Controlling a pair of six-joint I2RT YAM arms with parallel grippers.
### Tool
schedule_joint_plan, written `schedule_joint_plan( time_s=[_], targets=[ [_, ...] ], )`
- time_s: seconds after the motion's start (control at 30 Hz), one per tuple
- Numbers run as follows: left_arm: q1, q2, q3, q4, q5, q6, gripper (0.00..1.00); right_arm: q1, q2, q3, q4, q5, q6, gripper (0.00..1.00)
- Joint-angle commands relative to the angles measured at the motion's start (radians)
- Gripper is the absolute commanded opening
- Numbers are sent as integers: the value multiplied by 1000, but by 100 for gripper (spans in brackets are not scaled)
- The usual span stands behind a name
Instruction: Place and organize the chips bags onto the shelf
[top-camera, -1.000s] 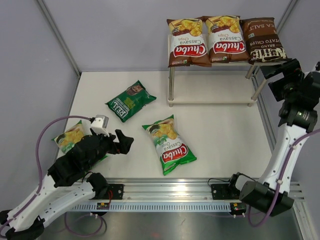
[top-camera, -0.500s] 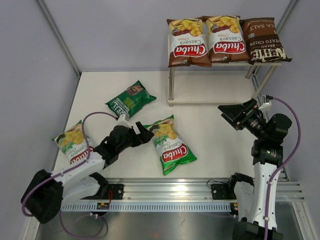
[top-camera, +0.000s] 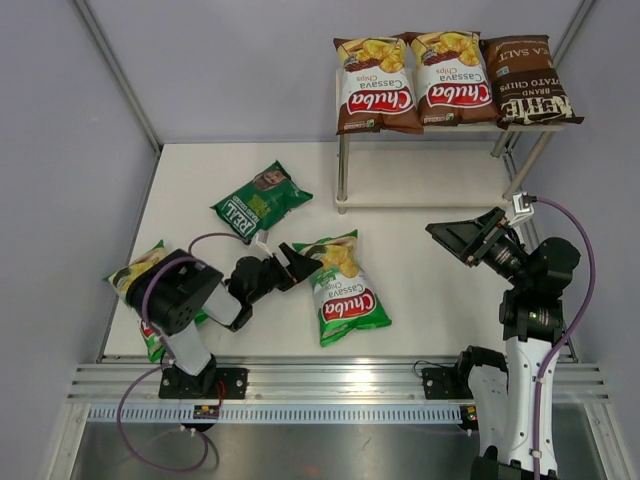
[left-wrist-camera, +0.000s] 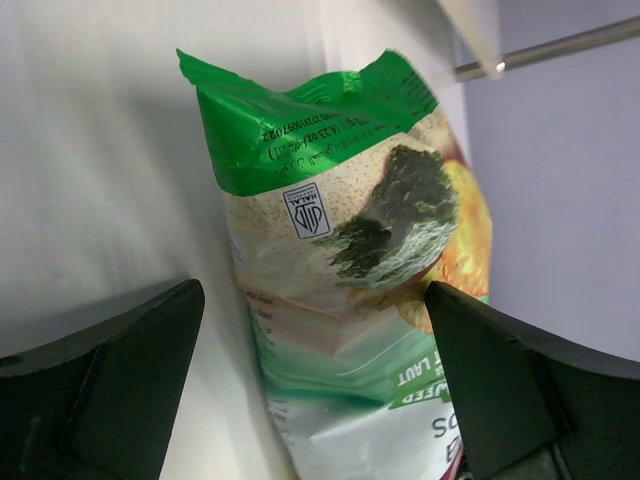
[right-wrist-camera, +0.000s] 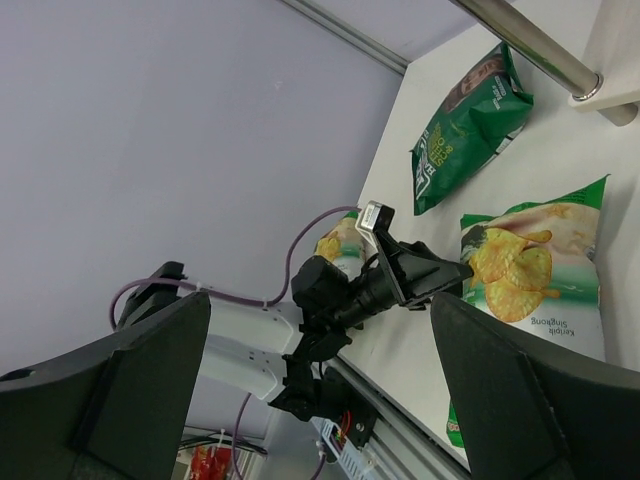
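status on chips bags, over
Left gripper open at top edge of light-green glossy chips bag. Right gripper open, aloft. Cream shelf: three bags atop. Nothing blocking.

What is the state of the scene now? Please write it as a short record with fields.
Top tier of shelf: brown Chuba Cassava bag, second brown Chuba Cassava bag, Kettle bag
Lower tier: no bag in view
On table: REAL bag, central light-green Chuba bag, far-left light-green bag partly under the left arm
left hand: open, low, one finger on each side of the central bag's upper end
right hand: open, raised, holding nothing
Bags not yet shelved: three
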Motion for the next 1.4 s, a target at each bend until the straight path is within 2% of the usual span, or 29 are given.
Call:
schedule_joint_plan(
  time_s=[0.0,0.03,0.13,0.23,0.37,0.47,0.5,0.57,0.77,0.87,0.97,1.07,1.2,1.23,1.27,1.33,1.37],
  targets=[
    [4,152,-33,441,28,-90,99,11,-10,-10,54,-30,21,99],
    [5,247,-36,557,30,-109,99,14,-12,-13,51,-29,24,99],
    [4,354,1,572,33,-133,96,19,-15,-22,53,-24,24,99],
    [-8,383,31,572,27,-121,90,22,-16,-27,53,-24,21,99],
    [-19,340,21,571,-4,-95,79,28,-9,-24,42,-23,11,99],
    [-19,307,13,571,-7,-78,65,30,-3,-22,43,-20,6,100],
    [-19,303,10,571,-6,-77,52,30,-2,-21,43,-20,4,100],
    [-19,286,5,571,-10,-80,42,31,1,-21,42,-20,3,99],
    [-18,168,-93,571,-85,-116,37,40,10,-32,-25,9,-58,99],
    [-18,58,-165,571,-139,-173,29,49,24,-82,-52,37,-71,99],
    [-16,-67,-211,514,-179,-234,19,75,42,-178,28,68,-23,99],
    [-16,-195,-235,480,-202,-274,10,169,100,-269,206,115,46,99],
    [-16,-415,-251,355,-277,-299,2,415,175,-406,407,245,101,99],
    [-16,-470,-251,303,-291,-299,1,439,175,-427,488,273,116,99],
    [-16,-607,-251,163,-320,-293,0,456,168,-464,520,319,139,99],
    [-18,-756,-217,-19,-370,-259,0,474,110,-492,530,365,153,100],
    [-19,-923,-200,-210,-392,-242,0,482,84,-515,528,411,153,99]
  ],
)
